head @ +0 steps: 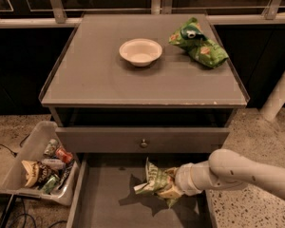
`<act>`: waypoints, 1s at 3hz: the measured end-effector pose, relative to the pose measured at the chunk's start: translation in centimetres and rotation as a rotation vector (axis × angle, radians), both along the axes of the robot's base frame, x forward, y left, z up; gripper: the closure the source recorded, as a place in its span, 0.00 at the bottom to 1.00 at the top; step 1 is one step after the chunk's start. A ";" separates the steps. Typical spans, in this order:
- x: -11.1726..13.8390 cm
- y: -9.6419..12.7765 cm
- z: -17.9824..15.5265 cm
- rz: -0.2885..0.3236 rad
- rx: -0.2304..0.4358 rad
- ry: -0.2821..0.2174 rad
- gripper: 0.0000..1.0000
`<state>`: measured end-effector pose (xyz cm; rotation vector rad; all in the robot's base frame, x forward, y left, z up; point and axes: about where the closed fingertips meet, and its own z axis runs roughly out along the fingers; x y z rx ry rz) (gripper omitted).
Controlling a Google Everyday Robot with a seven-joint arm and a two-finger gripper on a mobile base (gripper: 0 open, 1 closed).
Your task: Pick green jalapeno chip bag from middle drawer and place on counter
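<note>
The green jalapeno chip bag [154,182], a wrinkly olive-green foil bag with a pale end, hangs above the floor of the open middle drawer [104,198] and casts a shadow on it. My gripper [170,186] reaches in from the right on a white arm and is shut on the bag's right side. The bag covers part of the fingers. The counter [99,75] is the flat grey cabinet top above the drawers.
A white bowl [140,51] and a brighter green bag [198,44] lie on the counter. A closed drawer front with a round knob [143,143] sits above the open drawer. A grey bin [40,167] of snacks stands at the left on the floor.
</note>
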<state>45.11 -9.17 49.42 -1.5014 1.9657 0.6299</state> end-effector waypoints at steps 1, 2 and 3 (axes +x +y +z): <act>-1.3 -1.2 5.3 0.049 0.006 -0.015 1.00; -0.2 -1.8 11.0 0.065 -0.044 -0.066 1.00; 2.2 -1.7 17.8 0.018 -0.113 -0.146 1.00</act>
